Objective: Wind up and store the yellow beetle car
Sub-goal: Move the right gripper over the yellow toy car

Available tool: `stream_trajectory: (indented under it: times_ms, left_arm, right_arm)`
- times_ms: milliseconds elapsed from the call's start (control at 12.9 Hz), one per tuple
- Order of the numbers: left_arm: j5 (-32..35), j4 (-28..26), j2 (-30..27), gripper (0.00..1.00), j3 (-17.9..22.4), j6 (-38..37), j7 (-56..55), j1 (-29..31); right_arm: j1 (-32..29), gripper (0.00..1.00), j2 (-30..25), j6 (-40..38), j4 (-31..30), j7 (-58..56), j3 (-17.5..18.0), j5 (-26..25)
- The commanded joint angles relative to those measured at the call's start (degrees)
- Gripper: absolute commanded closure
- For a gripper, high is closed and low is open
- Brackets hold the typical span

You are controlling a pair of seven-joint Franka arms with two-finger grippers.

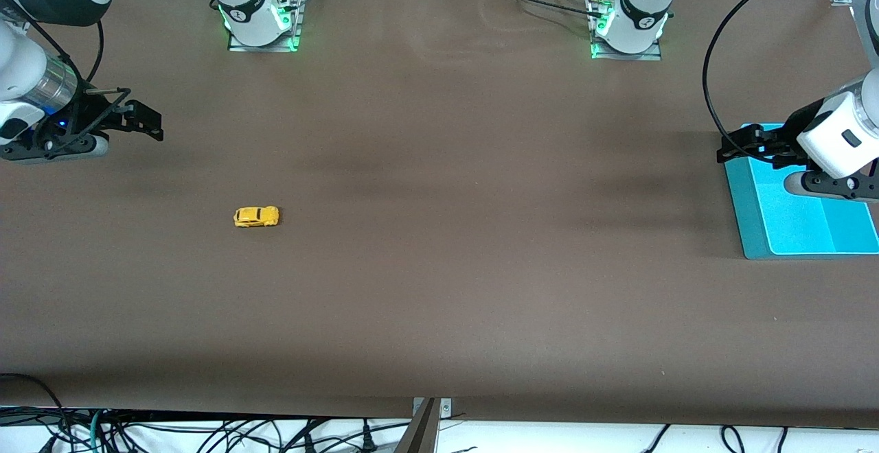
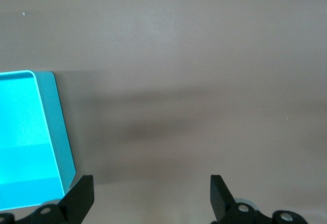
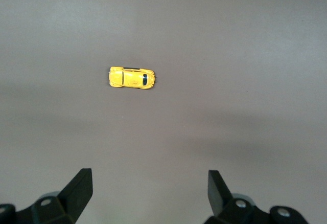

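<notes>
left arm waits, right arm moves — right gripper point(image 1: 147, 122) fingers spread over table, left gripper point(image 1: 729, 147) fingers spread above tray point(image 1: 755, 233).

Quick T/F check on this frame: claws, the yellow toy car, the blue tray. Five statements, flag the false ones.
1. The tiny bright yellow beetle car sits on its wheels on the brown table. True.
2. The right claw is shut on the car. False: it is open and empty, up in the air at the right arm's end of the table, apart from the car.
3. The flat turquoise tray lies at the left arm's end of the table. True.
4. The car is already in the tray. False: the car lies toward the right arm's end, far from the tray.
5. The left claw is open, over the tray's edge. True.
</notes>
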Motion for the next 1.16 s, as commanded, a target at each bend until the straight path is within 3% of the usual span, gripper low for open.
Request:
stream_trajectory:
  times_ms: [0,232,542,775,1085]
  left_arm:
    - [-0.49,1.61,0.81,0.00,0.04,-0.61,1.05,0.03]
    - [-0.49,1.61,0.81,0.00,0.13,-0.61,1.05,0.03]
    - [-0.49,1.61,0.81,0.00,0.13,-0.61,1.05,0.03]
    - [-0.49,1.61,0.81,0.00,0.04,-0.61,1.05,0.03]
    - [-0.49,1.61,0.81,0.00,0.04,-0.61,1.05,0.20]
  right_arm:
    - [-0.17,0.00,1.23,0.24,-0.71,-4.97,0.52,-0.25]
    - [-0.52,0.00,2.73,0.76,-2.73,-14.63,0.79,0.02]
    - [-0.52,0.00,2.73,11.90,-11.08,-30.54,2.62,-0.07]
    - [-0.52,0.00,4.92,14.65,-13.63,-39.95,2.90,-0.25]
    - [-0.52,0.00,6.24,27.37,-19.70,-50.41,4.47,-0.60]
